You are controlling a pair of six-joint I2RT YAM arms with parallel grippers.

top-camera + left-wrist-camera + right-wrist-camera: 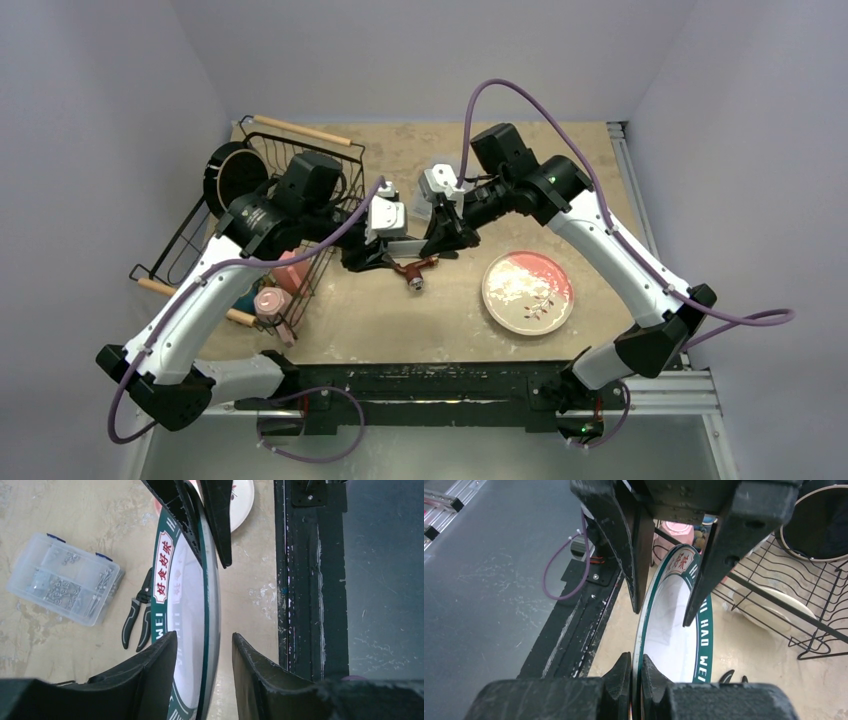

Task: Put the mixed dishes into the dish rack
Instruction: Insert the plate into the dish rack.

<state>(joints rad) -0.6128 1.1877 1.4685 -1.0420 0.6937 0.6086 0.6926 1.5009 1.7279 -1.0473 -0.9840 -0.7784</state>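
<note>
rack (300, 130) part-loaded | right end effector (635, 656) clamps teal plate (674, 645), left end effector (204, 636) apart around it | we owe pink plate (528, 292) on counter (400, 335)

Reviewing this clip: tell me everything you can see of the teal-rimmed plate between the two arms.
The plate is round, glossy and looks ceramic. It has a white centre and a dark teal rim band with white lettering and a white panel of red Chinese characters. It is held on edge in the air between the arms. The right end effector is clamped on its rim. The left end effector straddles the opposite rim, open, with a gap on one side. No chips show.
</note>
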